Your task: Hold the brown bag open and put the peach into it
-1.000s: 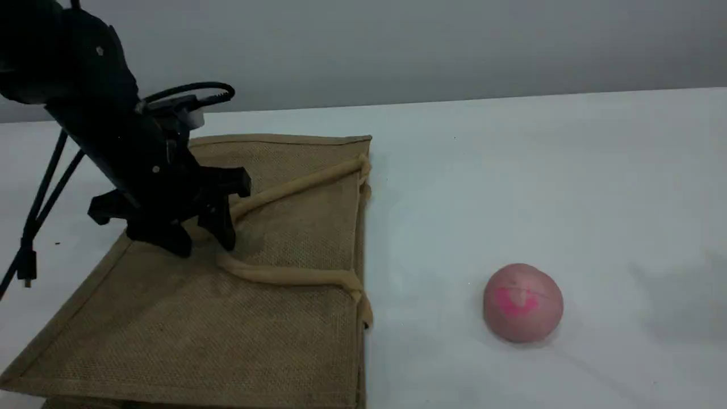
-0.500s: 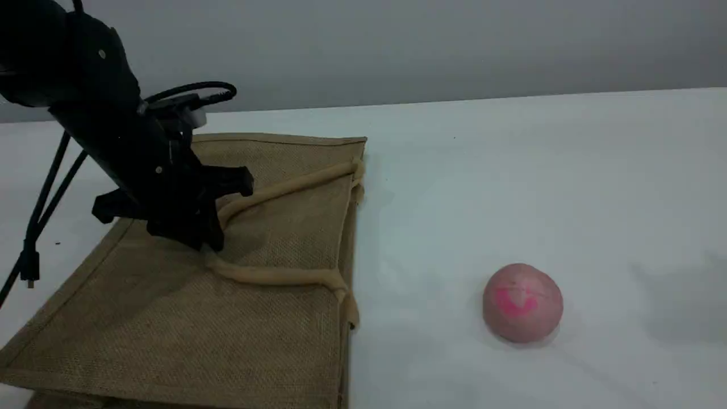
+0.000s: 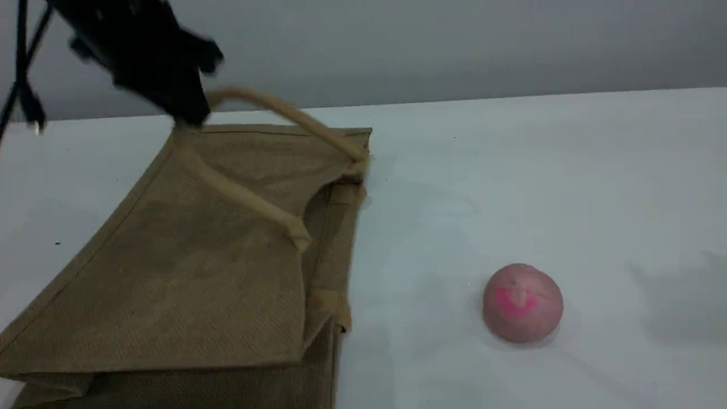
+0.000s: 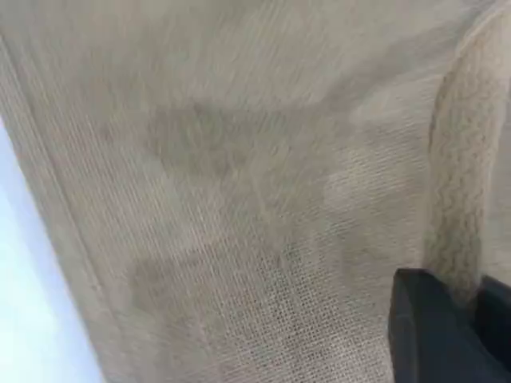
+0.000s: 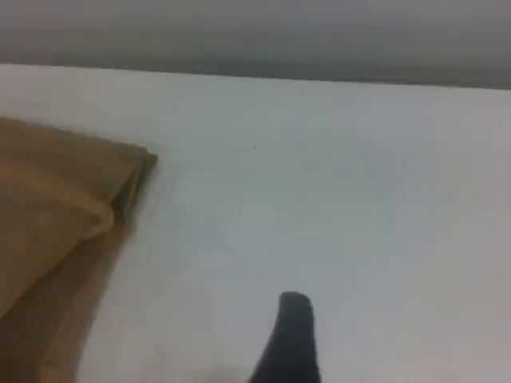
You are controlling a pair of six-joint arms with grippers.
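Left gripper (image 3: 190, 115) high at upper left, clenched on 1 handle (image 3: 272, 106) of the brown bag (image 3: 187, 267); right gripper (image 5: 293, 323) spread wide.

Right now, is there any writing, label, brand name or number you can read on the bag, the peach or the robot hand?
No readable text, number or sign in any view.
brown bag: plain woven cloth, no label or print showing.
peach: only a magenta blotch, not letters.
left hand: black and blurred, no marking can be made out.
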